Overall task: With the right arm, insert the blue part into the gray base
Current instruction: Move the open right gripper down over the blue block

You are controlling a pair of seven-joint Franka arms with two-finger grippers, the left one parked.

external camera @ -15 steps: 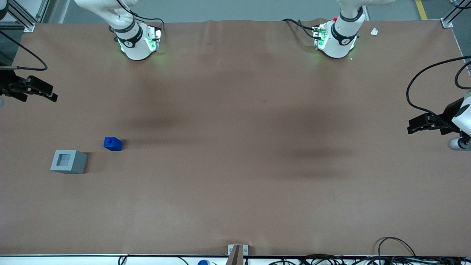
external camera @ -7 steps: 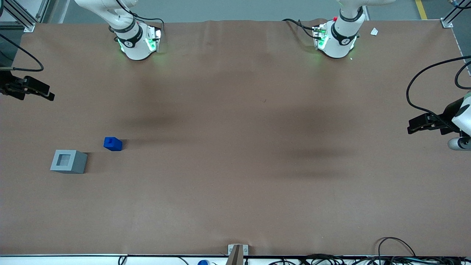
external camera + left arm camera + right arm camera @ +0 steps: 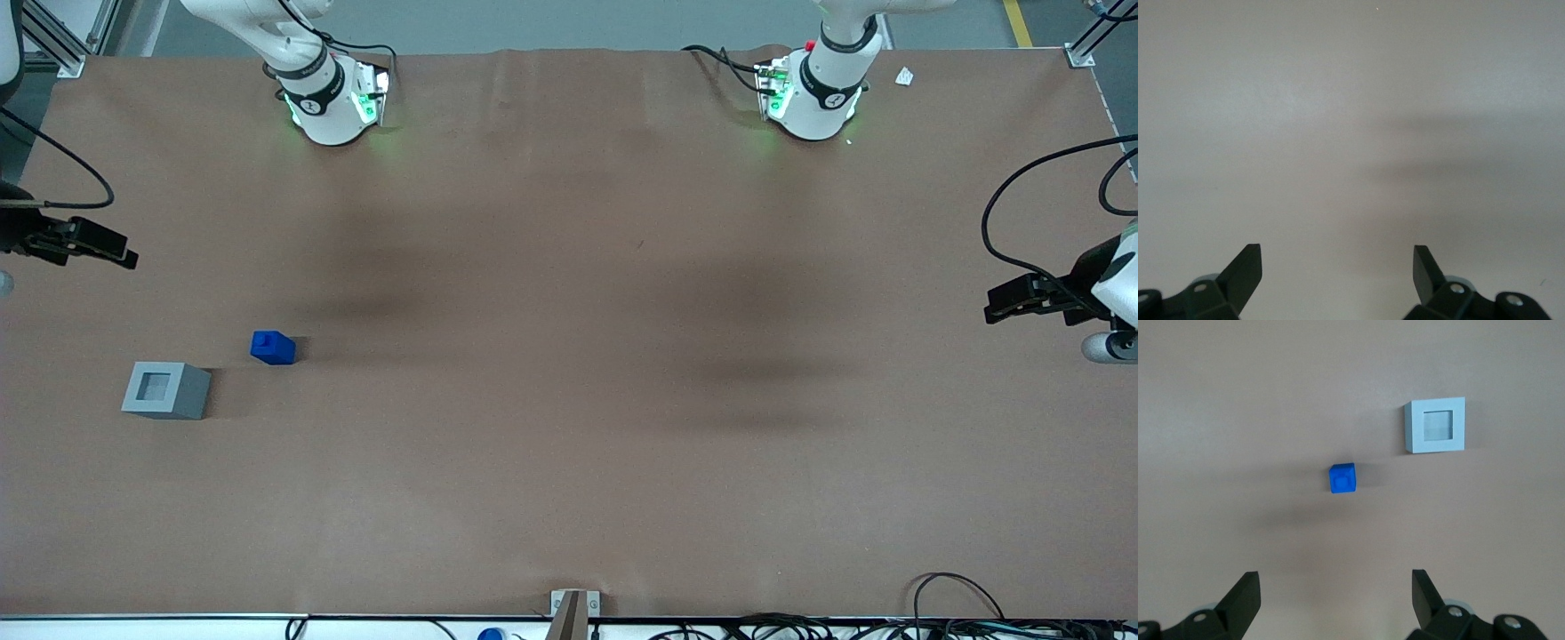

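Note:
The blue part (image 3: 273,347) lies on the brown table, a little farther from the front camera than the gray base (image 3: 166,389), which stands beside it with its square hole up. Both show in the right wrist view: the blue part (image 3: 1343,479) and the gray base (image 3: 1435,426). My right gripper (image 3: 120,256) hangs high over the working arm's end of the table, farther from the front camera than both blocks. It is open and empty (image 3: 1335,587), with both fingers wide apart above bare table.
The two arm bases (image 3: 333,98) (image 3: 813,93) stand at the table's back edge. Cables (image 3: 960,613) and a small bracket (image 3: 573,609) lie along the table's near edge. A small white scrap (image 3: 904,77) lies near the parked arm's base.
My right gripper came down a little and slightly toward the front camera, ending a little nearer than a second ago. The blocks have not moved.

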